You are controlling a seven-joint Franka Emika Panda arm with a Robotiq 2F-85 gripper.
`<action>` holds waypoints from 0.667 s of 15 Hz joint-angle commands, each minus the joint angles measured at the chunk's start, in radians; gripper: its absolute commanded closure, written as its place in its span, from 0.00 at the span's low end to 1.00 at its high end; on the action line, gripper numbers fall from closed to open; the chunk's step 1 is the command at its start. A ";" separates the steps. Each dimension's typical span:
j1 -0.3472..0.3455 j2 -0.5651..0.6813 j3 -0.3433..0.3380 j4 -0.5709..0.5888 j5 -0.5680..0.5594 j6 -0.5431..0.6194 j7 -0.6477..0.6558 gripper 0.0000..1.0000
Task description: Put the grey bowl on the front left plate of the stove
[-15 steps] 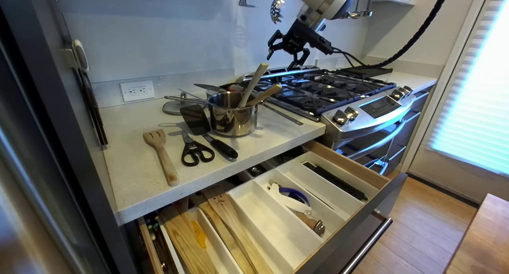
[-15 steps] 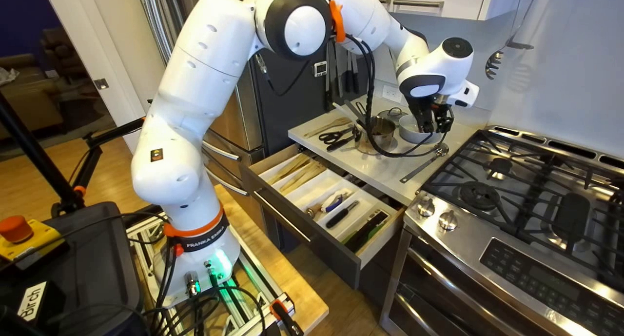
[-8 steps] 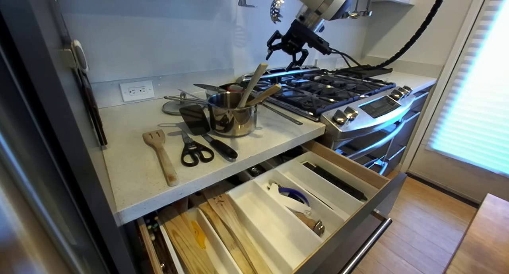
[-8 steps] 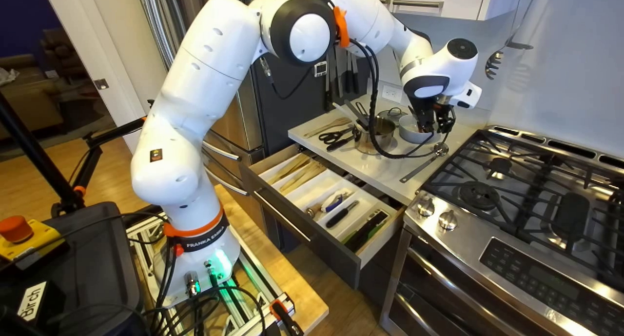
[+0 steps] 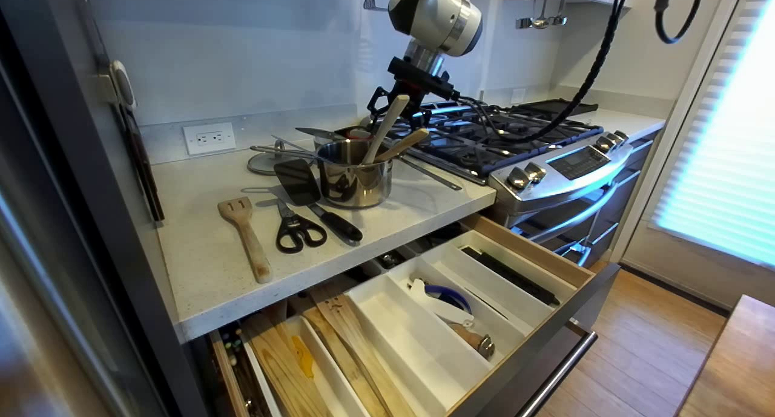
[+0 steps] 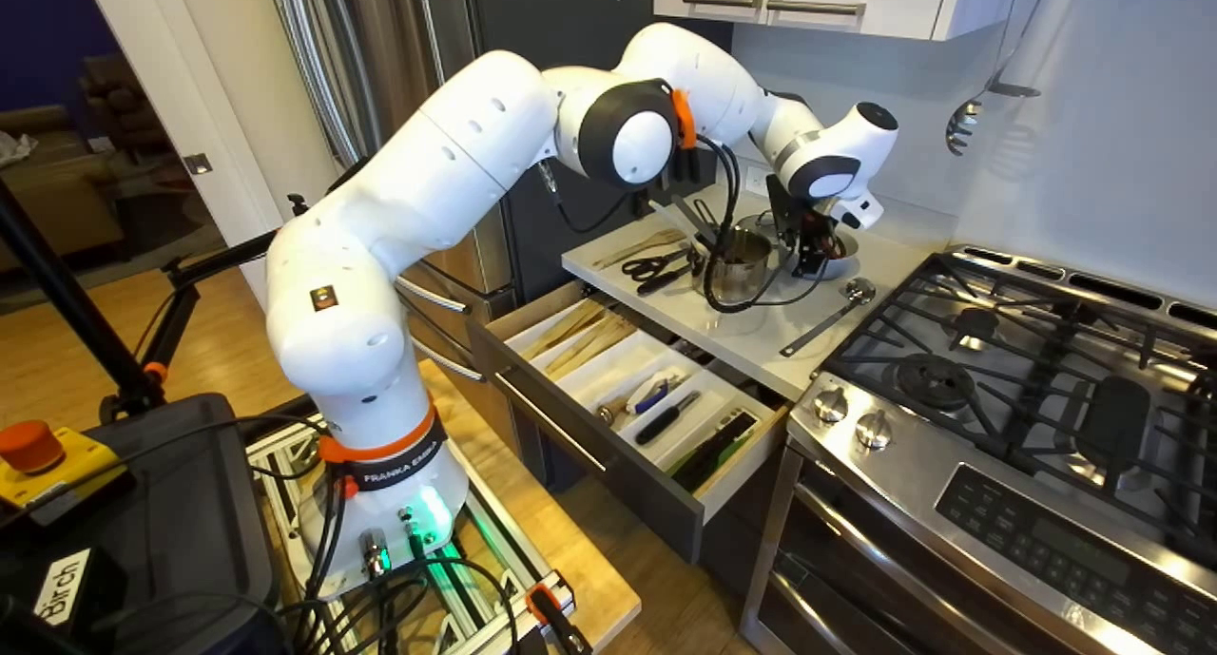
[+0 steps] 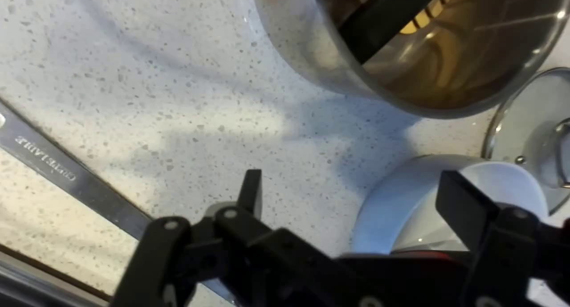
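Note:
The grey bowl stands on the counter behind the steel pot and looks pale grey; the arm partly covers it. It also shows in the wrist view; in an exterior view the pot hides most of it. My gripper is open and empty, low over the counter by the bowl. One finger is over the bowl's inside, the other is outside it, the near rim between them. It shows in both exterior views. The front left plate of the stove has a black grate with nothing on it.
The steel pot holding utensils stands close beside the gripper. A glass lid lies by the bowl. A ladle lies between bowl and stove. Scissors and spatulas lie on the counter. The drawer below is open.
My open gripper has come down and away from the stove, to the bowl beside the pot. Nearly all of this movement is in the last half second. The bowl has not visibly moved.

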State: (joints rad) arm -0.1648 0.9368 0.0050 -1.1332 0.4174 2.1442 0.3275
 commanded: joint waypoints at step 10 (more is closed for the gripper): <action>0.065 0.212 -0.099 0.330 -0.154 -0.013 0.301 0.00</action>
State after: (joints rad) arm -0.0999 1.1485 -0.0945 -0.8034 0.2632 2.1313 0.6282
